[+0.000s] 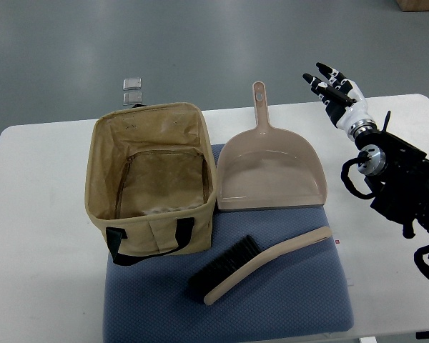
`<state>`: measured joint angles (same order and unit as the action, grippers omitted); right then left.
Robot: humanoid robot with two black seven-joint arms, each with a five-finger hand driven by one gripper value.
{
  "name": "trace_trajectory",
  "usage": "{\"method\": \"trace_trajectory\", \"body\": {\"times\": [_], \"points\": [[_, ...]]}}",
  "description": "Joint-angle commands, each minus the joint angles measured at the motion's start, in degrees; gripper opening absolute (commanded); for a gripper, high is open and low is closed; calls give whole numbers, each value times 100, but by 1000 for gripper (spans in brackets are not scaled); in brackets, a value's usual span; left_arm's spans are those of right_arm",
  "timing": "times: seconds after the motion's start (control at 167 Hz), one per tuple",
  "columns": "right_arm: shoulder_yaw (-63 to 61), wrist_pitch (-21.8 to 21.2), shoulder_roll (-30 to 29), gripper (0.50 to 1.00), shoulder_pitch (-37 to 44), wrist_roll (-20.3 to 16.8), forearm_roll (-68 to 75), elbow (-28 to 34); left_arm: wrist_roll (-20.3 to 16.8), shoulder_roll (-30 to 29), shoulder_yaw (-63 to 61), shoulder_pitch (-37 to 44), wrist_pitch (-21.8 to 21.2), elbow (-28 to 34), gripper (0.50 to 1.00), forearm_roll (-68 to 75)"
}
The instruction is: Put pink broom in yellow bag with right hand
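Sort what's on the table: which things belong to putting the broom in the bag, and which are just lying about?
Job:
broom, on the blue mat
bag, open, empty
right hand, open, raised above the table's far right

Lying about:
dustpan
mat
two small clear items behind the bag

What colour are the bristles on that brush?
Black, on a pale pinkish-beige handle; the brush shows clearly in the top view.
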<state>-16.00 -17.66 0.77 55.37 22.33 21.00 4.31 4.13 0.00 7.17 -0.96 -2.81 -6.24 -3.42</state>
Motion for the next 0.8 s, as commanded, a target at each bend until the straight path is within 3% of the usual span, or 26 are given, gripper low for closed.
{"method": "trace_trajectory", "body": {"times": [0.0,0.795], "points": [[0,25,2,930,1,0,0,-1,0,0,-5,0,0,0,1000,0],[26,175,108,930,124,-44,0,8,0,0,-5,0,0,-71,1000,-9]]}}
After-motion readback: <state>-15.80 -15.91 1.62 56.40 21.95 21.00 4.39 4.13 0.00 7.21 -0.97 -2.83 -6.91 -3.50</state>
